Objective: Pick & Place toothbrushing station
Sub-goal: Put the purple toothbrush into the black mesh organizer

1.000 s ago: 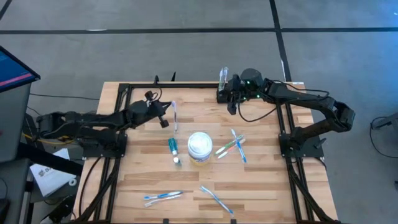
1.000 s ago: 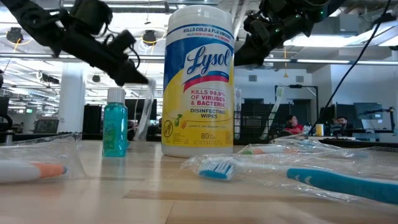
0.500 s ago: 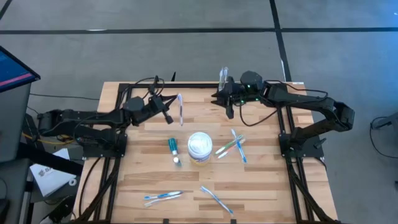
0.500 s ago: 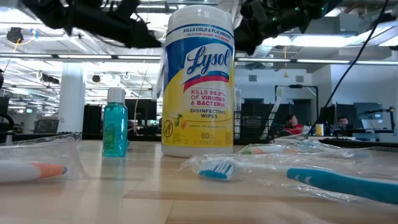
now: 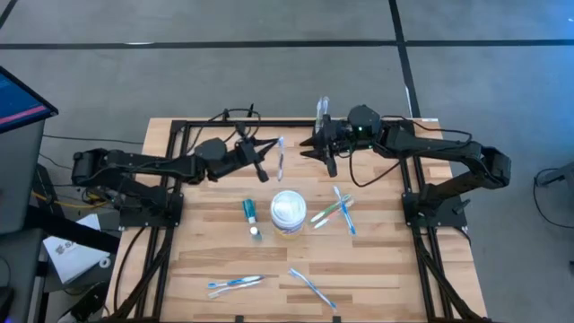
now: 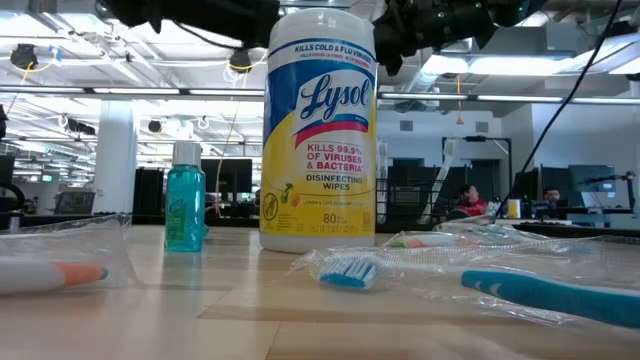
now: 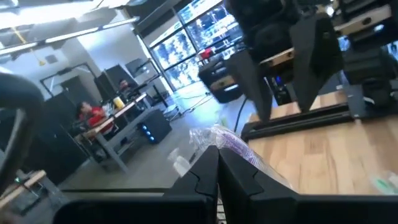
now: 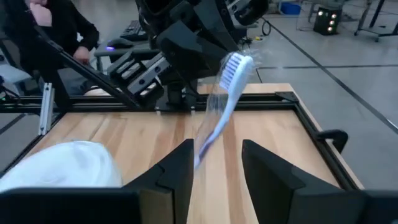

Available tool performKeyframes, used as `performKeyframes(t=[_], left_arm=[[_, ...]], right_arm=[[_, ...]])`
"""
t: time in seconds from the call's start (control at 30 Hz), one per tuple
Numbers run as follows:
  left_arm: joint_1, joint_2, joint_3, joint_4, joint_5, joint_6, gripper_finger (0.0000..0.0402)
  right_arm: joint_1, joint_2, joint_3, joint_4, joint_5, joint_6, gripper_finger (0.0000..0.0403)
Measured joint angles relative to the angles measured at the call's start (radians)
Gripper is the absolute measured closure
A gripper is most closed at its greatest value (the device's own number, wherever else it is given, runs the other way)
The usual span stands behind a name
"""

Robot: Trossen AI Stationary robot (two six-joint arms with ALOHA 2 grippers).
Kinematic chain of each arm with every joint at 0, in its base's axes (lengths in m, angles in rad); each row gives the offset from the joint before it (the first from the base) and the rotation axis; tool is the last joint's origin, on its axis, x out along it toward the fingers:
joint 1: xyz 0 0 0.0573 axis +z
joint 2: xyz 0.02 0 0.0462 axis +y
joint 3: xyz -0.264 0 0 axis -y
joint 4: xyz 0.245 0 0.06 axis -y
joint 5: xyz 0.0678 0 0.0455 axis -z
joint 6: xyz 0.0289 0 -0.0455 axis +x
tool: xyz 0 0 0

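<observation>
My left gripper (image 5: 263,169) is shut on a toothbrush in clear wrap (image 5: 280,154), held in the air above the far middle of the table. In the right wrist view the toothbrush (image 8: 224,93) stands head up, with blue and white bristles. My right gripper (image 5: 316,150) is open and empty. It is nearly level, points toward the table's left and faces the toothbrush a short way off. It also shows beyond the wrap in the left wrist view (image 7: 280,74). The black rack shows in the high view. My left gripper pinches the wrapped toothbrush between its two shut fingers (image 7: 217,163), at the top end, by the bristle head. The fingers come level from the table's left and lie across the brush. The brush is lifted clear and near upright, head up.
A white wipes tub (image 5: 289,211) stands mid-table, with a teal bottle (image 5: 251,215) standing to its left. Wrapped toothbrushes lie to the tub's right (image 5: 334,211) and near the front edge (image 5: 233,283) (image 5: 311,287). A clear upright packet (image 5: 321,109) stands at the far edge.
My left gripper has carried the wrapped toothbrush up and toward the table's right, nearer my right gripper. The brush stays held and clear of the table. My right gripper has turned from slanting down to pointing nearly level toward the table's left.
</observation>
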Motion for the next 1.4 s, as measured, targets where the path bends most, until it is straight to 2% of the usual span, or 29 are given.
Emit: performKeyframes(t=[0.33,0.63,1.0,1.4], left_arm=[[-0.026,0.087,0.092,0.049,0.004,0.039,0.0401],[-0.035,0.087,0.093,0.079,0.033,0.039,0.0401],[-0.037,0.087,0.093,0.1,0.051,0.039,0.0401],[-0.037,0.087,0.093,0.098,0.051,0.039,0.0401]], right_arm=[[0.005,0.0,0.0,0.02,-0.028,0.02,0.0276],[0.012,0.001,0.0,0.086,-0.028,0.048,0.0276],[0.015,0.116,-0.001,0.235,-0.055,0.11,0.0276],[0.002,0.112,0.0,0.301,-0.081,0.128,0.0282]])
